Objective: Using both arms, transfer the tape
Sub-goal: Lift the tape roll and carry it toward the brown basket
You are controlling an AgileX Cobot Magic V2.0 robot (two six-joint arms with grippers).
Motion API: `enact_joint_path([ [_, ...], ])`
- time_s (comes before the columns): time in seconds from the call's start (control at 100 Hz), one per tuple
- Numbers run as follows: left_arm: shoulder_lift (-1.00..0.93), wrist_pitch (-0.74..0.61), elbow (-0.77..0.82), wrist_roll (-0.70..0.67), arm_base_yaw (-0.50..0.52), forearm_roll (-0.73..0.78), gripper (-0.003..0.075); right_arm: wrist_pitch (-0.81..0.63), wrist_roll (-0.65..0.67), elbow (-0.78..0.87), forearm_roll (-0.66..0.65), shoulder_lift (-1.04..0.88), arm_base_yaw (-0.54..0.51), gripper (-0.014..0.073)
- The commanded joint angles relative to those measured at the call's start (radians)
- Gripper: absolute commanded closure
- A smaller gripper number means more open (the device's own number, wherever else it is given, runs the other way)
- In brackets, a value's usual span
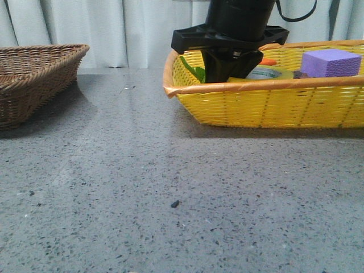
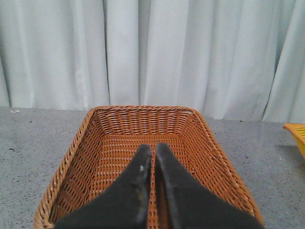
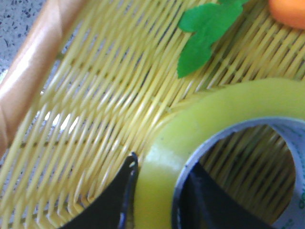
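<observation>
The right tool [image 3: 155,191] reaches down into the yellow woven basket [image 1: 267,105] on the right of the grey speckled tabletop [image 1: 170,187], its two fingers set astride the wall of the tape [image 3: 209,124]: one dark finger outside the yellow band, the other inside the white core, so it pinches the roll's side. The tape lies flat on the basket floor, near a green leaf [image 3: 205,31] and the orange carrot [image 3: 288,12]. A purple foam block [image 1: 330,62] sits in the same basket, toward its right end. The left tool [image 2: 153,157] hangs over the brown wicker basket [image 2: 95,138] with its fingers pressed together, holding nothing.
</observation>
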Motion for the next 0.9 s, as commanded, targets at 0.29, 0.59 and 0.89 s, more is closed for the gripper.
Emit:
enact_joint_path([
  [0.29, 0.015, -0.076, -0.037, -0.01, 0.0, -0.007, 0.0741, 0.126, -0.008, -0.252, -0.008, -0.045, 0.0, 0.0518],
  [0.59, 0.015, -0.076, -0.037, -0.01, 0.0, -0.009, 0.0741, 0.217, -0.021, -0.443, 0.006, -0.045, 0.116, 0.0519],
  [0.89, 0.015, -0.076, -0.037, -0.01, 0.0, -0.011, 0.0741, 0.211, -0.032, -0.466, 0.008, -0.032, 0.33, 0.0519],
])
